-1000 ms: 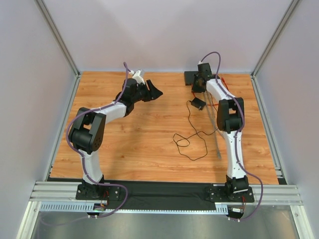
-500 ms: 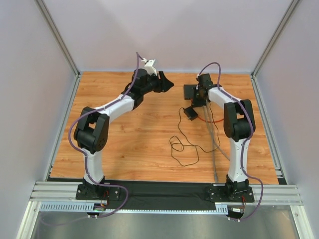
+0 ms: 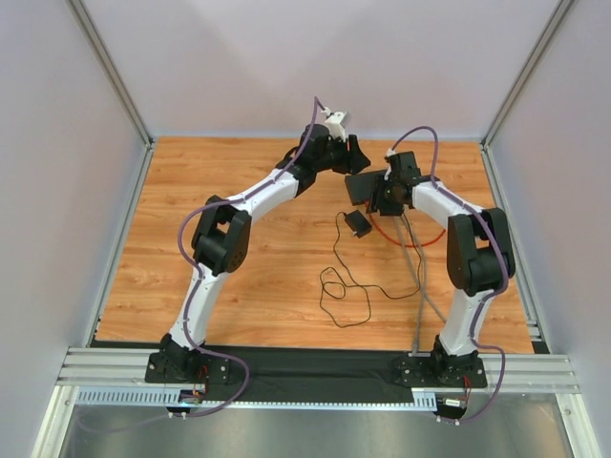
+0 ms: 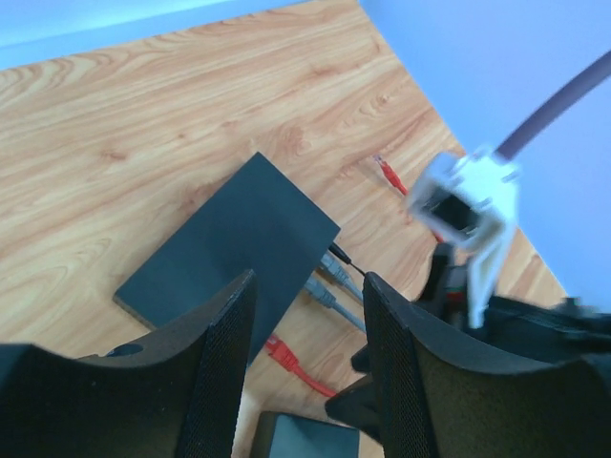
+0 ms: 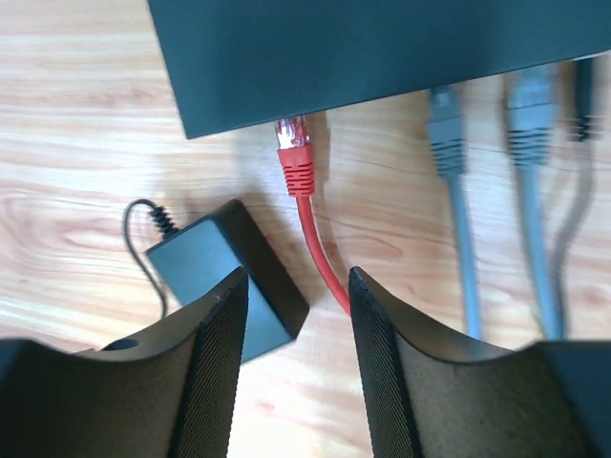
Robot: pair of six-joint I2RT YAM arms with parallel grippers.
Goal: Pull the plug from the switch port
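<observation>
The flat black switch [image 3: 361,186] lies at the far middle of the table, seen large in the right wrist view [image 5: 382,48] and the left wrist view [image 4: 234,239]. A red plug [image 5: 294,157] lies at its port edge with its clear tip showing; I cannot tell if it is still seated. It also shows in the left wrist view [image 4: 282,351]. My right gripper [image 5: 296,372] is open, its jaws either side of the red cable [image 5: 325,258], not touching it. My left gripper [image 4: 305,382] is open and empty, well above the switch's far side [image 3: 355,153].
Two grey plugs [image 5: 444,119] and a thin black power plug [image 5: 582,95] sit in the switch. A small black adapter [image 5: 224,277] with a thin black cord [image 3: 348,286] lies close by the red plug. Grey cables [image 3: 417,286] trail toward the near edge.
My left arm has swung right and reached out over the switch. The switch has slid nearer and turned, and the adapter and cords shifted left. My right gripper has drawn back with them.
</observation>
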